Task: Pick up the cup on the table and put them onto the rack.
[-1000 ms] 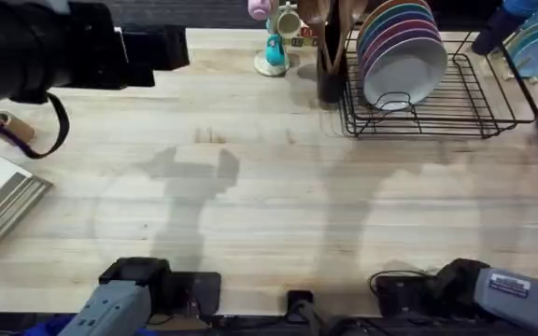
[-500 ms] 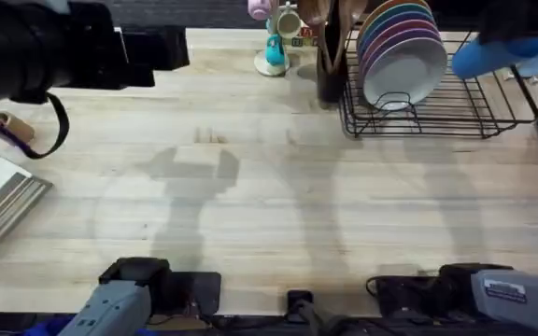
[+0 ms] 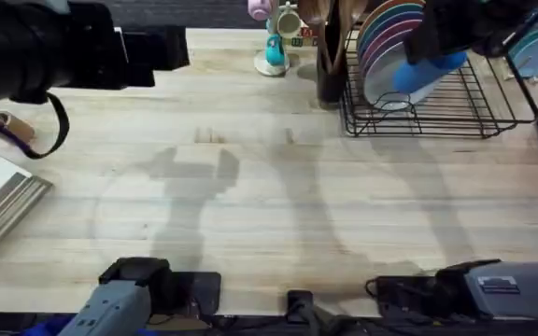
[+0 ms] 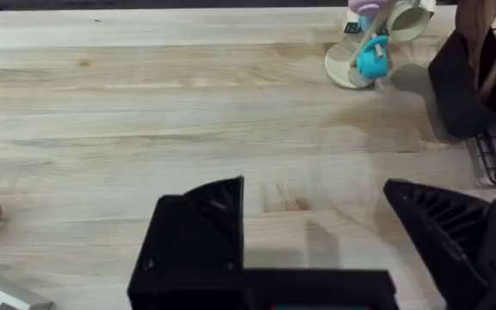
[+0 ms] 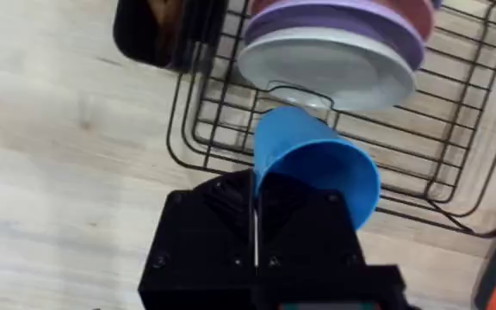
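Cup held above the rack, at the far right of your bench.
You see the bench (image 3: 250, 187), then the rack (image 3: 474, 112) with its upright plates (image 3: 395, 47). Your right fingers (image 5: 255, 215) grasp the cup (image 5: 313, 164), tilted, just in front of the white plate. Your left fingers (image 4: 313, 224) are released above bare wood.

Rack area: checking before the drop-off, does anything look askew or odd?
Nothing damaged or spilled. The cup lies tilted on its side in the right gripper, above the rack, near the white plate.
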Controlling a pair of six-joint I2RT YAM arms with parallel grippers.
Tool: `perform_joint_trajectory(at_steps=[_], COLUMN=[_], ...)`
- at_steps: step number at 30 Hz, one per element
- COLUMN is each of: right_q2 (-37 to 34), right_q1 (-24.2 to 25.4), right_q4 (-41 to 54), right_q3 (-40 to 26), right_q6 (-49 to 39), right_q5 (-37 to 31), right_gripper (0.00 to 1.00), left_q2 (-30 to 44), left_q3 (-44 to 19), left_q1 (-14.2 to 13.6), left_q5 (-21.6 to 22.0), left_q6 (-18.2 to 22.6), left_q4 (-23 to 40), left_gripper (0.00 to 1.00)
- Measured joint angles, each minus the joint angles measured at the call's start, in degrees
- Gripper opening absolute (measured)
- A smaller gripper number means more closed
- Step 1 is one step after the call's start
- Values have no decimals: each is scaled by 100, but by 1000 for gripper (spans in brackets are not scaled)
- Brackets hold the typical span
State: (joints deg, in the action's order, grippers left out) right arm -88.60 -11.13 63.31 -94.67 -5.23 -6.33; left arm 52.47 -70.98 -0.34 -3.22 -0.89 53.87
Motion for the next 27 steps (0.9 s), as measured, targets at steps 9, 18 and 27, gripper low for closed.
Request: perform_joint_trajectory(at_steps=[9, 18, 27], right_q2=[-267, -752, -1150], right_q1=[-501, -738, -750], right_q4=[58, 85, 1], right_q3=[0, 0, 0], right_q6=[-71, -106, -122], right_q5=[16, 127, 146], right_gripper=[32, 32, 34], left_q2=[0, 0, 0], left_q3=[0, 0, 0], left_q1=[0, 0, 0], left_q5=[-2, 0, 0], left_q6=[0, 0, 0], left_q4=[0, 0, 0], left_gripper=[995, 995, 996])
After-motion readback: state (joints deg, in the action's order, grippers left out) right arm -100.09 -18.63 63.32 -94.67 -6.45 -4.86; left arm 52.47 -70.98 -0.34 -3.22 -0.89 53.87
